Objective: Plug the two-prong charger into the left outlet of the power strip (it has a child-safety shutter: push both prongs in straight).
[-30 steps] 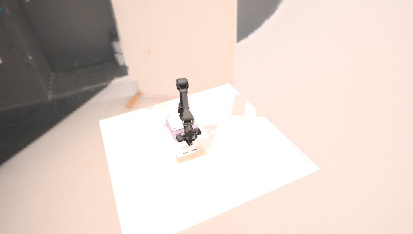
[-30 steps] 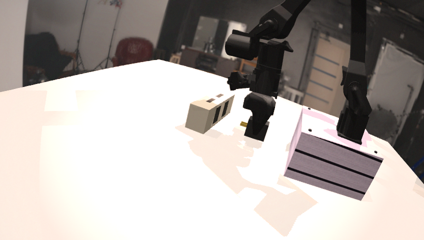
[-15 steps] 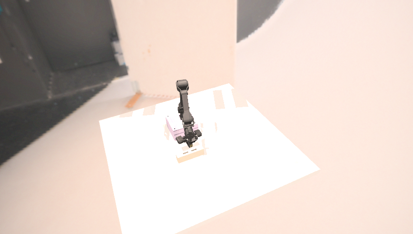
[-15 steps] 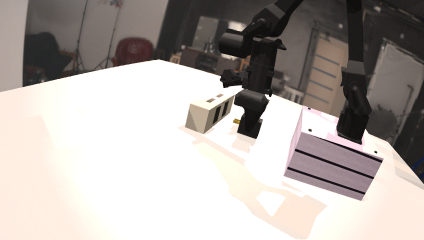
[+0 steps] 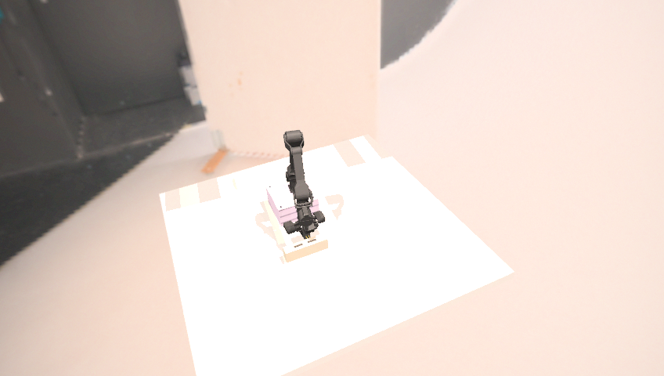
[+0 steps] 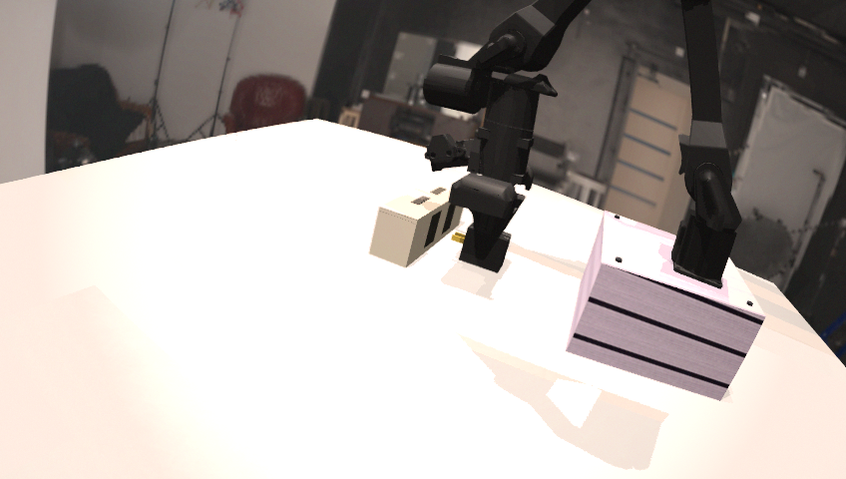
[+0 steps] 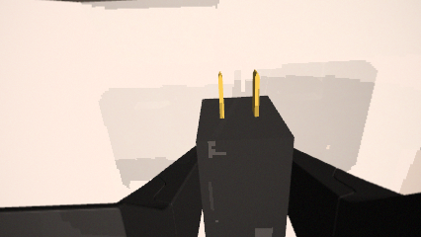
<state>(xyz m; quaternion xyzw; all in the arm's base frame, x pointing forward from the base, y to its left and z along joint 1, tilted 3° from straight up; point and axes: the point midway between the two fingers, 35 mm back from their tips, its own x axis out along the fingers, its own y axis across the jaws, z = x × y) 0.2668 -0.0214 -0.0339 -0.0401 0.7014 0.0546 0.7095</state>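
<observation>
- Pincer (image 5: 306,235) (image 6: 486,239) (image 7: 237,153) is clamped on the black charger (image 6: 487,258) (image 7: 244,193), one finger on each side of its body.
- Two gold prongs (image 6: 457,237) (image 7: 256,94) stick out from the charger's front, side by side, toward the power strip (image 5: 304,250) (image 6: 394,237).
- Both prongs are bare in the wrist view, outside the outlets; the charger sits near the strip's face with the dark panels.
- That beige strip rests on the white table (image 5: 373,288) (image 6: 237,296), with dark slots along its top.
- Black arm (image 5: 297,163) (image 6: 703,71) stands on a pink block (image 5: 288,215) (image 6: 658,341) banded with dark lines.
</observation>
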